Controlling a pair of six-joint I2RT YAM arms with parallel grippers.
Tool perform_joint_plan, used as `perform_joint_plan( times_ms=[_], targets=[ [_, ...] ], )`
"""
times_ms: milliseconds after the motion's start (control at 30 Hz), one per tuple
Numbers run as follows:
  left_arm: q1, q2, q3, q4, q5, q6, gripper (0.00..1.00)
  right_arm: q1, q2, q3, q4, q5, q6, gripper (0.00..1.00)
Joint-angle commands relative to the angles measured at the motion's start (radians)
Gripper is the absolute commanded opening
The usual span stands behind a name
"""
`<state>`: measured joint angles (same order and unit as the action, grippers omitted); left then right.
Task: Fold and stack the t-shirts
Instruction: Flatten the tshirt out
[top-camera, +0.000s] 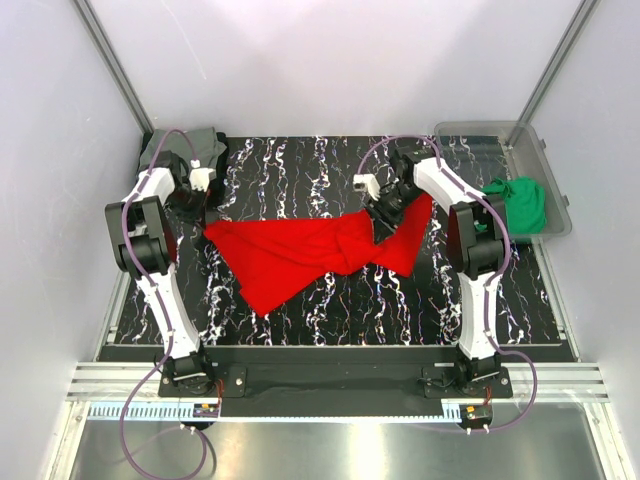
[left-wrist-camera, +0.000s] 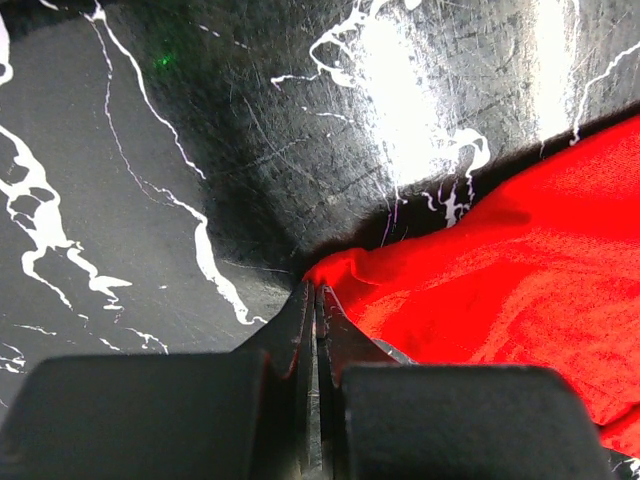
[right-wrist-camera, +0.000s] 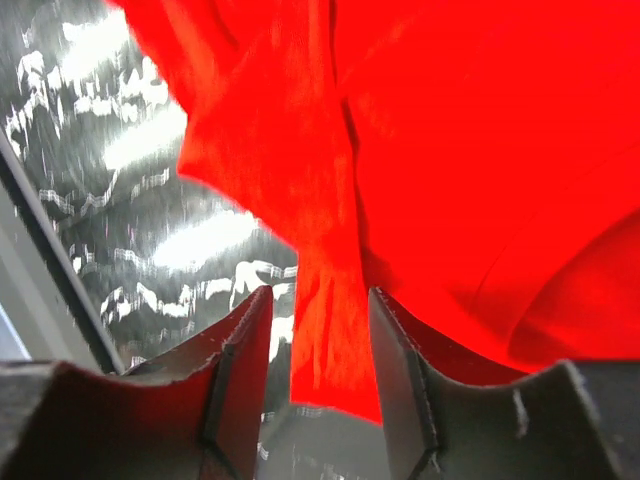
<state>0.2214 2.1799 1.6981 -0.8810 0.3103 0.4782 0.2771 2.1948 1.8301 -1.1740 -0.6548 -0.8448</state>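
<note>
The bright red t-shirt lies bunched across the middle of the black marbled table. My left gripper is low at its left corner. In the left wrist view the gripper is shut, with the corner of the red cloth at its tips. My right gripper is over the shirt's right part. In the right wrist view it is open, and a strip of the red cloth hangs between its fingers. A grey-olive shirt lies at the back left. A green shirt sits in a bin.
A clear plastic bin stands at the back right and holds the green shirt. White walls and metal frame posts close in the table on three sides. The arm bases stand at the near edge.
</note>
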Motion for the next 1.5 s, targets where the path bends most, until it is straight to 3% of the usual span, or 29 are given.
perform_joint_plan(
  times_ms=[0,700,767,833,867,967,1200,1300,1467],
  targets=[
    [-0.004,-0.034,-0.026,-0.007,0.007,0.010,0.00,-0.009,-0.043,-0.009,-0.073,0.038,-0.096,0.50],
    [-0.011,-0.038,-0.040,-0.007,0.004,-0.003,0.00,-0.009,0.085,0.040,-0.039,0.046,-0.083,0.58],
    [-0.011,-0.039,-0.043,-0.006,0.003,-0.003,0.00,-0.009,0.095,0.047,-0.042,0.040,-0.083,0.53],
    [-0.013,-0.042,-0.049,-0.007,0.001,-0.003,0.00,-0.009,0.094,0.058,-0.047,0.032,-0.085,0.40],
    [-0.011,-0.042,-0.051,-0.006,0.000,0.000,0.00,-0.007,0.088,0.064,-0.059,0.029,-0.088,0.20],
    [-0.013,-0.043,-0.049,-0.006,0.000,0.003,0.00,-0.009,0.056,0.112,-0.134,-0.005,-0.111,0.03],
    [-0.013,-0.029,-0.020,-0.006,0.007,0.000,0.00,-0.009,-0.020,0.271,-0.263,-0.113,-0.073,0.00],
    [-0.013,-0.020,-0.012,-0.006,0.013,0.000,0.00,-0.009,0.019,0.437,-0.319,-0.169,-0.024,0.00],
    [-0.013,-0.011,-0.006,-0.007,0.018,-0.003,0.00,0.007,0.130,0.707,-0.204,-0.261,0.179,0.00]
  ],
)
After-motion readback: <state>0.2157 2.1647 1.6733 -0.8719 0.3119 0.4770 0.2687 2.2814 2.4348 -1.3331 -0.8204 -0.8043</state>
